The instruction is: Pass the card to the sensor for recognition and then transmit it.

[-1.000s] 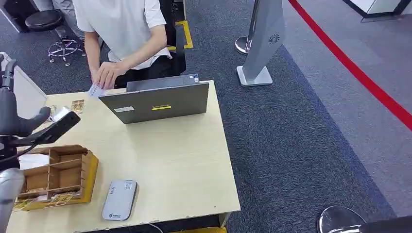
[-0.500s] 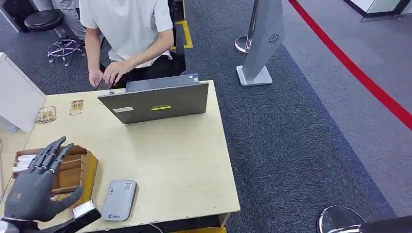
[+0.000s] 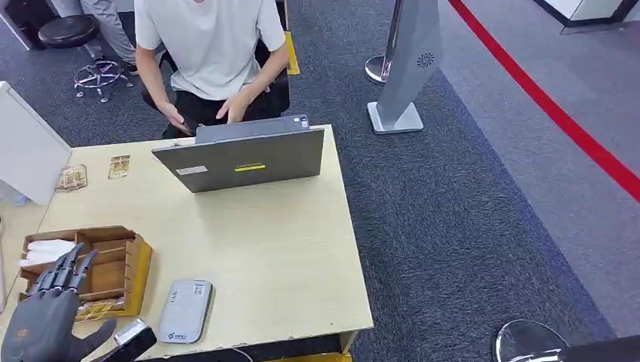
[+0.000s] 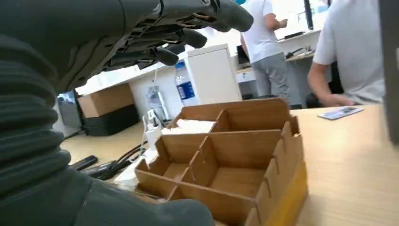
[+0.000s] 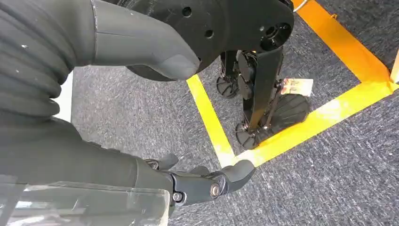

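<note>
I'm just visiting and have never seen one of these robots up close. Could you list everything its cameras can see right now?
table: one, pale wood, centre
laptop: one, grey, open, far side of the table
box: one, brown cardboard with compartments, near left of the table
sensor: one, grey, flat, near edge, right of the box
cards: two, patterned, far left of the table
people: two, white shirts, one seated behind the laptop, one standing in the background
stool: one, black, far left on the carpet
sign stand: one, silver, right of the table
barrier belt: one, red, above the grey carpet
bottle: one, clear with blue label, beyond the box
left hand: dark grey, fingers spread, by the box, holding nothing
right hand: dark, hanging above carpet and yellow tape
</note>
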Available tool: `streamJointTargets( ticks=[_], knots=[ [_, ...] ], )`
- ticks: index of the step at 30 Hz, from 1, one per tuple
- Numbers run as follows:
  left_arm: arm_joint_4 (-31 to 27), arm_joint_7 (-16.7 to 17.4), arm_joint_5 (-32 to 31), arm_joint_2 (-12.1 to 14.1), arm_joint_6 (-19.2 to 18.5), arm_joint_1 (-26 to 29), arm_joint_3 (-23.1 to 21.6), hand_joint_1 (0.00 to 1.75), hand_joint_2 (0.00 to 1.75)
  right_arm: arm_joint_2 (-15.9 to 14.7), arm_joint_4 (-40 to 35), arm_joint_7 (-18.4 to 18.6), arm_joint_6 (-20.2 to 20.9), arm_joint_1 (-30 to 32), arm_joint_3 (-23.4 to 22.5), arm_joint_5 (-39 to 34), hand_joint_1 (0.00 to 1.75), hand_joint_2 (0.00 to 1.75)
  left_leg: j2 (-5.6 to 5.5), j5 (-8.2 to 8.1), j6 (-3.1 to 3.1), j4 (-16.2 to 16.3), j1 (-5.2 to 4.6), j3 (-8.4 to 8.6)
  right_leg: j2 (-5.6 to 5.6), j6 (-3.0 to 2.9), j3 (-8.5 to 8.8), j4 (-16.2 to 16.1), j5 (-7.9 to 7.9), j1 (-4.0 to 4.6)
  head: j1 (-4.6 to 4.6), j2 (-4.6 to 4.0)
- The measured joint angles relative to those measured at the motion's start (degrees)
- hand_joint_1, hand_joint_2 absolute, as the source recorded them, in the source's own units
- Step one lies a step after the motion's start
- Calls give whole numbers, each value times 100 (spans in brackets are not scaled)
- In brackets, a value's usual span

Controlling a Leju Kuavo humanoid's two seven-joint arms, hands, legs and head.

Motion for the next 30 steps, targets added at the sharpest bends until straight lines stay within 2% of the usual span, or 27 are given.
streamJointTargets(
  ticks=[14, 22, 26, 30],
  knots=[
    [258, 164, 96, -31, -101, 149, 98, 0, 175, 0, -31, 33, 26, 0, 0, 96, 0, 175, -2, 0, 0, 0, 0, 0, -1, 0, 2, 0, 0, 0, 0, 0],
    [361, 409, -131, -177, 11, 226, 262, 0, 175, 0, -31, 0, 22, -2, 0, 249, 0, 175, -5, 0, 0, 0, 0, -1, -4, 0, 2, 0, 0, 0, 0, 0],
    [424, 470, -498, -455, 387, 227, 440, 0, 175, 0, -28, -17, 4, -2, 0, 278, 0, 175, -5, 0, 0, 0, 0, -1, -4, 1, 3, 0, 0, 0, 0, 0],
    [498, 513, -662, -754, 553, 228, 630, 0, 175, 2, -22, -17, -44, -2, 0, 278, 0, 175, -5, 0, 0, 0, 0, -1, -4, 1, 3, -1, 0, 0, 0, 0]
  ],
)
